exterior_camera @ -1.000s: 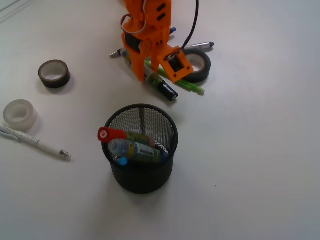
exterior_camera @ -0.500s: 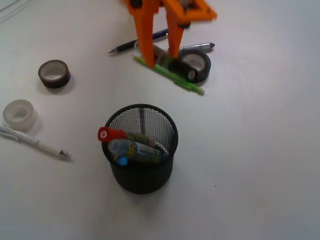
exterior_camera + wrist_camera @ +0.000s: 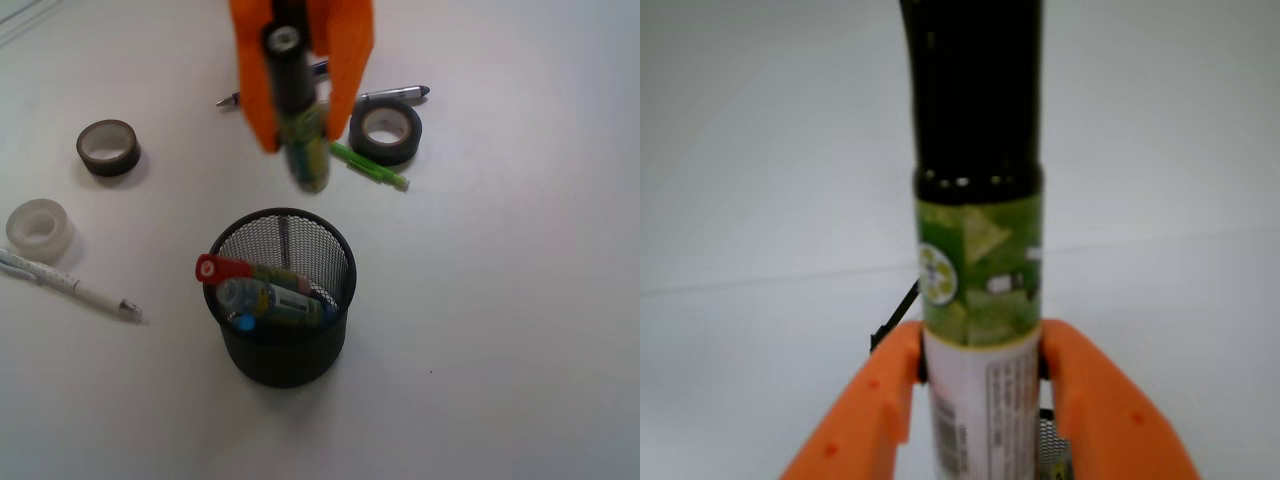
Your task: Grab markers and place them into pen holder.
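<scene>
Mesh pen holder [image 3: 285,300], black wire cylinder with solid rim, stands nearest on the pale, smooth table [image 3: 500,300]. Inside it lie two fat markers, leaning: the red-capped marker [image 3: 225,268] pokes over the left rim, the blue-capped marker [image 3: 262,300] sits just below it. Left of the cup: a thin white pen [image 3: 70,285], a translucent tape roll [image 3: 40,228], a dark tape roll [image 3: 108,147]. Above and beyond the cup, the orange plastic gripper [image 3: 980,385] is closed on the black-capped marker [image 3: 298,110], glossy cap up, lifted off the table. Wrist view shows both fingers [image 3: 1095,400] pressed against the white-and-green labelled barrel. Farther back: a black tape roll [image 3: 385,132], a slim green pen [image 3: 370,167], a silver pen [image 3: 395,94].
</scene>
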`<state>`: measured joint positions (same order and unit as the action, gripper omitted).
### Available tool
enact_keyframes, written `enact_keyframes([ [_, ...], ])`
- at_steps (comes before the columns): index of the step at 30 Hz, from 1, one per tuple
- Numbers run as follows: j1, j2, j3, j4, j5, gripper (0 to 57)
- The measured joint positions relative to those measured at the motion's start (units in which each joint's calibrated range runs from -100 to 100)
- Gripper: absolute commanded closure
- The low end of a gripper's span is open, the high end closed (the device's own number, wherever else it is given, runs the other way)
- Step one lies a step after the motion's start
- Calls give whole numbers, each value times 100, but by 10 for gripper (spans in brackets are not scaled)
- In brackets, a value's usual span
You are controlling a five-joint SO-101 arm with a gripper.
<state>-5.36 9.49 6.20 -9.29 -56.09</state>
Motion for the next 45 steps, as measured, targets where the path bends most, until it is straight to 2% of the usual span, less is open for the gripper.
enact_keyframes([
  [6, 22, 819, 36, -1322, -68, 571],
  [15, 81, 1063, 530, -1598, -68, 569],
  [20, 89, 1098, 1141, -2410, -68, 567],
  [22, 185, 1098, 1222, -2583, -68, 531],
  [23, 200, 1098, 1231, -2618, -68, 483],
  [26, 170, 1098, 1231, -2644, -68, 291],
  [28, 111, 1098, 1231, -2652, -68, 205],
  [29, 104, 1098, 1231, -2652, -63, 191],
  [34, 163, 1098, 1231, -2687, 44, 202],
  [40, 163, 845, 1240, -2566, 581, 202],
  [45, 163, -131, 1473, -1521, 1172, 202],
])
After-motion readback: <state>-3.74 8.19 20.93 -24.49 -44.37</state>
